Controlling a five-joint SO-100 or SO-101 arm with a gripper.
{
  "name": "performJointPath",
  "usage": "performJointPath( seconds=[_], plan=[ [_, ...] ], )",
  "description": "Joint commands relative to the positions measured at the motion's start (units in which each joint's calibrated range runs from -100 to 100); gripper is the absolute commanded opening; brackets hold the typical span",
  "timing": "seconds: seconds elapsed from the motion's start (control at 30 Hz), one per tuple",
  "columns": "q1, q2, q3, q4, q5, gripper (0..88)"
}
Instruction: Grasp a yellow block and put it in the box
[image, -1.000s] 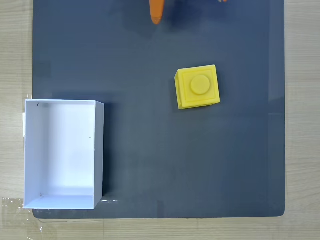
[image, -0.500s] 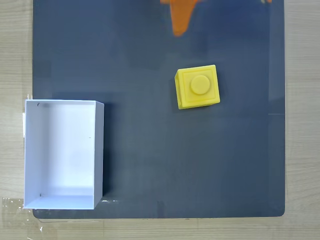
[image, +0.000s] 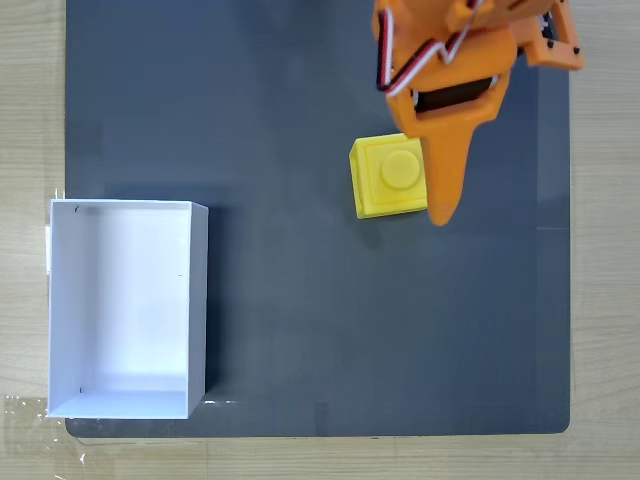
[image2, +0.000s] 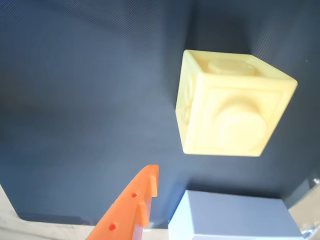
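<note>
ok, box (image: 125, 308) is sitting at the left edge of the dark mat (image: 300, 300) in the fixed view, open top up, interior showing plain white walls and floor, nothing lying in it. in the wrist view a corner of the box (image2: 235, 217) is poking in at the bottom edge, mostly cut off by the frame.

block (image: 390, 177) is resting on the mat, well apart from the box, up and to the right of it in the fixed view, stud face up. its right side is getting covered by the orange gripper (image: 441, 205), which is coming in from the top edge; one long finger is overlapping the block's right edge with its tip just past the lower right corner. second finger is hard to make out there, so can't tell whether the jaws are apart or together. arm body is cut off by the top of the frame.

wrist view: block (image2: 232, 110) is looking washed out, one orange fingertip (image2: 135, 205) showing below and left of it, not touching.
</note>
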Motion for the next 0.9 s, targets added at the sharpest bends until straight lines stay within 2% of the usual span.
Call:
performJointPath(
  seconds=[0.0, 0.5, 0.87],
  plan=[
    [-0.6, 3.8, -4.5, 0.3, 0.2, 51.8],
    [-0.9, 24.8, -10.3, -4.5, -0.1, 51.2],
    [-0.8, 28.1, -10.4, -5.7, -0.2, 49.0]
  ],
)
